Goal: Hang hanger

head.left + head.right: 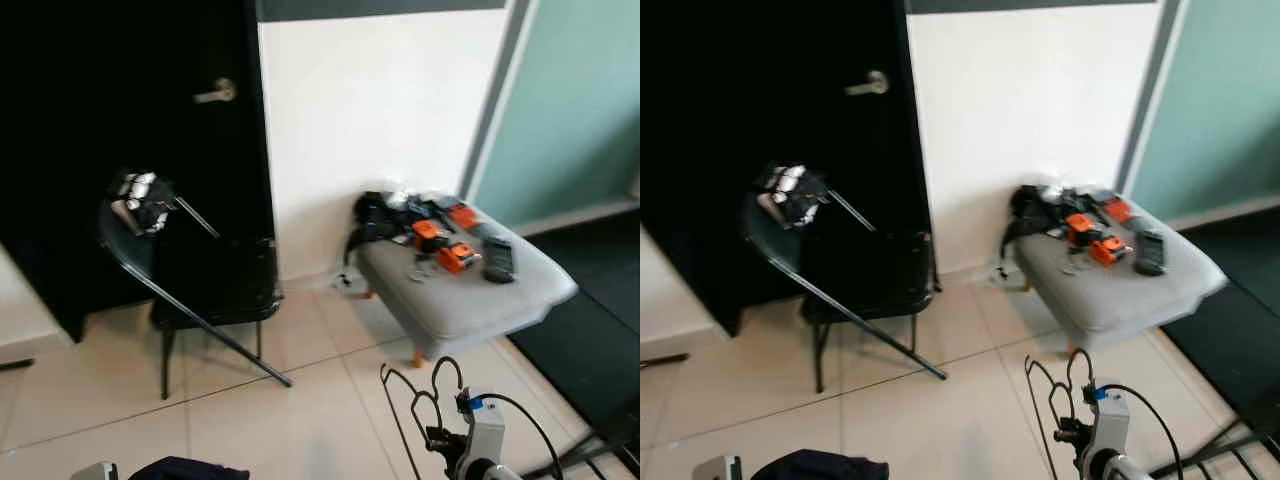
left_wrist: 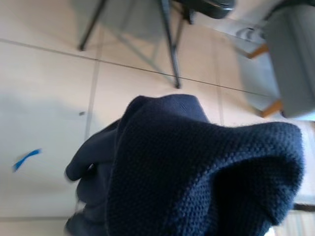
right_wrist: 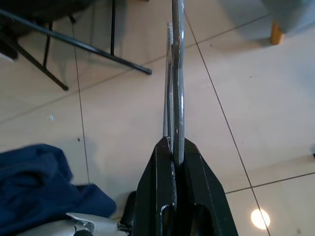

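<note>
Right claw [image 3: 173, 147] pressed together on a black wire hanger [image 1: 415, 405], pinching its thin wire between the two black fingers [image 3: 156, 187]; I see the hanger held upright low at the right over the tiled floor [image 1: 300, 400], its loops rising above my wrist. Left claw: I cannot tell its state, a dark blue knit garment [image 2: 197, 167] covers the wrist view, and the same cloth shows at the lower left edge of the head view. Ahead on the left, a black folding chair [image 1: 205, 290] stands before a dark door [image 1: 130, 120] with a metal handle [image 1: 216, 94]. To the right, a grey ottoman [image 1: 470, 285] by the white wall [image 1: 370, 110] carries orange and black gear [image 1: 440, 245].
</note>
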Motion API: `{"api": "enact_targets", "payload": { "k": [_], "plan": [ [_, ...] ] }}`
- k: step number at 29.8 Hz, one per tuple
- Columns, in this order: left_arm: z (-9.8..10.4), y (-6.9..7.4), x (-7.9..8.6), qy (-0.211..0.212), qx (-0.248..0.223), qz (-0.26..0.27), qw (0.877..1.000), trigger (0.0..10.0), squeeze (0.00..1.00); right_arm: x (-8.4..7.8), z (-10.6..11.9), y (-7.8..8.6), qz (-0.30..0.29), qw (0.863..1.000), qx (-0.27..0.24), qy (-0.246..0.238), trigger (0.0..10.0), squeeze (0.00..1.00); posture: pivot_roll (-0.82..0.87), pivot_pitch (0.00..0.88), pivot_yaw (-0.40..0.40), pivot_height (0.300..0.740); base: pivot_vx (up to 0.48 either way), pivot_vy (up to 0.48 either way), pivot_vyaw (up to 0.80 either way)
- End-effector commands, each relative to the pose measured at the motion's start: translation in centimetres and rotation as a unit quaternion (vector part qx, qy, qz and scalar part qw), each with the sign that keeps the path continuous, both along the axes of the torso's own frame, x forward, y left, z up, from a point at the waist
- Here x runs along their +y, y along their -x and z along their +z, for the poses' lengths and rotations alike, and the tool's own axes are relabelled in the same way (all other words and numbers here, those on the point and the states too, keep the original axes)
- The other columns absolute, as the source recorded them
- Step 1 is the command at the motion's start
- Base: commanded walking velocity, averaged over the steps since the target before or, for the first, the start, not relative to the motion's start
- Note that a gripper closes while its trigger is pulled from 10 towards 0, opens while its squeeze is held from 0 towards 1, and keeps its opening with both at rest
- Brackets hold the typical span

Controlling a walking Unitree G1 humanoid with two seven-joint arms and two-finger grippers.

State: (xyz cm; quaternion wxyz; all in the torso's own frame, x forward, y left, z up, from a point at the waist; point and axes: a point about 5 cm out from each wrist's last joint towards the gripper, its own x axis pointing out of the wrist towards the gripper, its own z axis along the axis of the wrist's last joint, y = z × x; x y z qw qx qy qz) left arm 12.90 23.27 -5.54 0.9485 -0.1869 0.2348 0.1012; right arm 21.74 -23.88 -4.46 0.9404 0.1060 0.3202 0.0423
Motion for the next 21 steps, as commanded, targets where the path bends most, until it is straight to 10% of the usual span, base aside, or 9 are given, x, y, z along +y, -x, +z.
{"api": "enact_targets", "payload": {
  "k": [1, 21],
  "plan": [
    [0.02, -0.02, 0.14, -0.001, -0.003, 0.002, 1.000, 10.0, 0.00, 0.09, -0.32, 0.42, -0.003, 1.000, 0.008, -0.001, 10.0, 0.00, -0.01, 0.000, -0.014, 0.740, 0.000, 0.000, 0.73],
    [0.02, -0.23, -0.26, 0.002, -0.007, 0.001, 1.000, 10.0, 0.00, 0.15, 0.15, -0.09, 0.018, 1.000, -0.008, -0.005, 10.0, 0.00, -0.01, 0.000, -0.016, 0.740, 0.000, 0.000, 0.73]
  ]
}}
